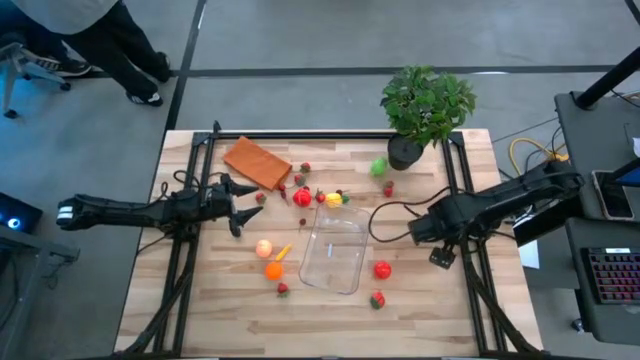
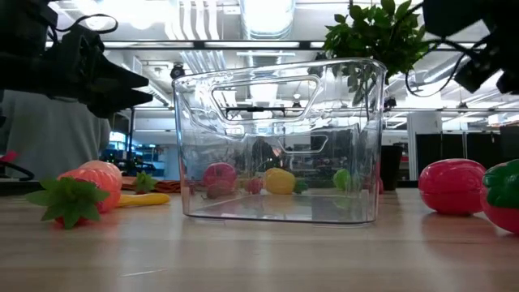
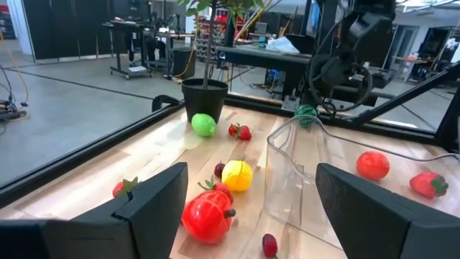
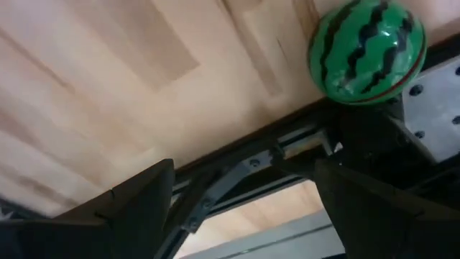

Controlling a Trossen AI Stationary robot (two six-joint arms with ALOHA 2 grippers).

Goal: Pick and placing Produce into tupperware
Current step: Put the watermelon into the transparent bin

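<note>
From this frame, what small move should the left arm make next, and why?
Probably ease the left hand forward and down onto the red tomato-like piece. Its fingers are open and empty, that piece lies just ahead between them, and the tupperware is empty. The right hand moves beside the table's right edge.

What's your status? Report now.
Left gripper open, empty, short of red tomato. Right gripper open, at table edge. Tupperware empty. Small berries near the tomato.

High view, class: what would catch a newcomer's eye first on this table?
The clear tub stands empty mid-table, with small toy fruits scattered around it, such as a red tomato beside it. A leafy potted plant sits at the far edge. The left gripper, jaws open, hovers near the orange pad.
</note>
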